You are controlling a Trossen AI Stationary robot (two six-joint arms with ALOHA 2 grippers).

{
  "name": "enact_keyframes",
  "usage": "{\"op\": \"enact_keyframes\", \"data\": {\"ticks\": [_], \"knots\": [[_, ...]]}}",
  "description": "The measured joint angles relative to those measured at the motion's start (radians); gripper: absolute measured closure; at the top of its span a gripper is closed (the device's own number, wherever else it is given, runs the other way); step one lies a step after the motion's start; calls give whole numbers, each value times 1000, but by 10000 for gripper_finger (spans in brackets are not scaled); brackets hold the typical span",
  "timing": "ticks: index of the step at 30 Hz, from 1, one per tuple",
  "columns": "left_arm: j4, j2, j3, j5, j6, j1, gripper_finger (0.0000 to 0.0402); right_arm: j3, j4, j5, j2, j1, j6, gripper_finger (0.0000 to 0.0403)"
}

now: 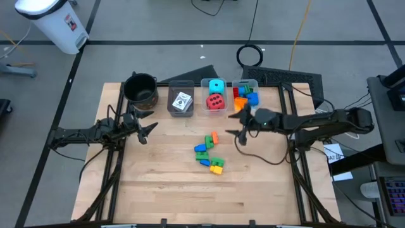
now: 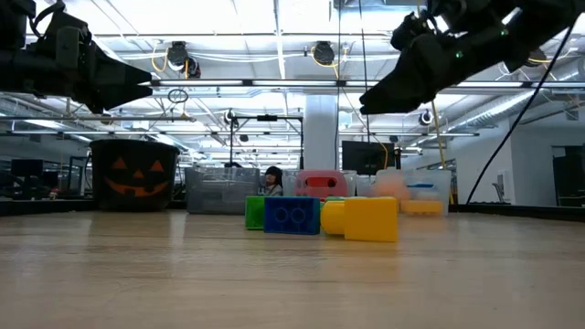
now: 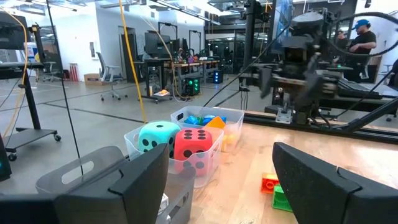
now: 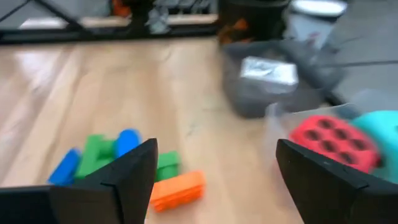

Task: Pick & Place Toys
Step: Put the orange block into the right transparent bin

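The wooden counter (image 1: pixel 164 183) has a row of things along its far edge. From left to right there is a black pot (image 1: pixel 140 88) with a pumpkin face, a grey bin (image 1: pixel 181 99) holding a white card (image 1: pixel 182 102), a clear bin (image 1: pixel 216 95) with a red dotted cube (image 1: pixel 216 101) and a cyan dotted cube (image 1: pixel 216 85), and a clear bin (image 1: pixel 245 94) with small bricks (image 1: pixel 245 97) in it.

More bricks (image 1: pixel 209 153) lie loose in the middle of the counter. They are blue, green, orange and yellow, and they sit close together in a little pile.

The right gripper (image 1: pixel 239 137) hangs above the counter, just right of the loose pile and near the bin of bricks. Its fingers (image 4: pixel 118 180) are spread apart and hold nothing.

The left gripper (image 1: pixel 147 132) hangs on the left side, just near of the black pot and well apart from the pile. Its fingers (image 3: pixel 134 186) are spread apart too, with nothing between them.

Far behind the counter there is a person.
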Motion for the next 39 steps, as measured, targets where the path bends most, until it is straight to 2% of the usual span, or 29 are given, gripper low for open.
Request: {"op": "enact_keyframes", "data": {"ticks": [4,10,16,23,28,33,35,39], "knots": [[0,0,0,0,0,0,110,42,-31,-15,72,79,-24,118],[0,0,0,0,0,0,110,102,-51,-181,253,96,-42,137],[1,0,0,0,0,0,110,187,-43,-184,438,77,-85,155],[0,0,0,0,0,0,110,247,-56,-186,569,78,-103,172],[1,0,0,0,0,0,110,272,-193,-184,565,77,-129,185],[0,0,0,0,0,0,110,272,-377,-173,482,77,-128,193],[0,0,0,0,0,0,110,269,-453,-120,437,78,-122,195],[-2,0,0,-1,0,0,110,269,-495,36,360,89,-56,193]]}}
